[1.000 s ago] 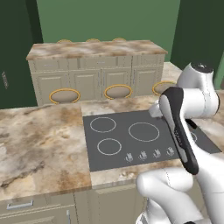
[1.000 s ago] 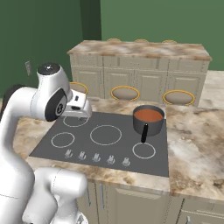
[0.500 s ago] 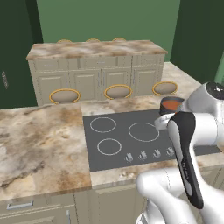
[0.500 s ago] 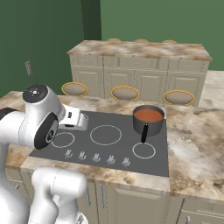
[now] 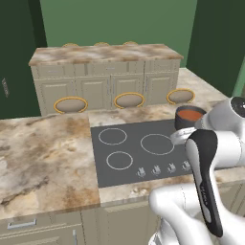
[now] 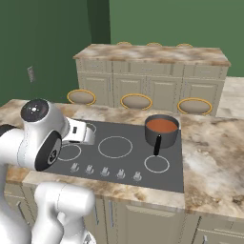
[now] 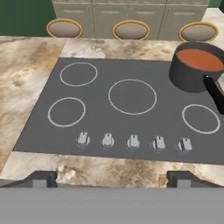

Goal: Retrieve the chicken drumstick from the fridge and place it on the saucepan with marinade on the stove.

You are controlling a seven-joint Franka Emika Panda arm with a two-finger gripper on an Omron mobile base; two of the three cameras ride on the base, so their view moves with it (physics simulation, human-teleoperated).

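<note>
A small dark grey saucepan (image 6: 161, 130) sits on the far right burner of the stove (image 6: 119, 157), touching nothing but the cooktop, its short black handle pointing toward the robot; inside lies a flat round surface of orange-red marinade (image 7: 199, 58). The stove is a flat dark grey cooktop with white ring outlines and a row of small knobs (image 7: 133, 141) along its near edge, set into a marbled beige bench (image 5: 43, 153). Beyond it stand three round stools (image 6: 136, 101) and a second run of beige cabinets (image 6: 152, 83) under a green wall. The chicken drumstick and the fridge are nowhere in these pictures, so the drumstick is presumably in the fridge, not yet fetched. The robot's fingers (image 7: 112, 178) stand wide apart, holding nothing, hovering over the near edge of the stove. The likely risk: the arm sits folded low and close to the bench, so a wide swing or a turn of the base toward the fridge could clip the saucepan handle and spill the marinade
</note>
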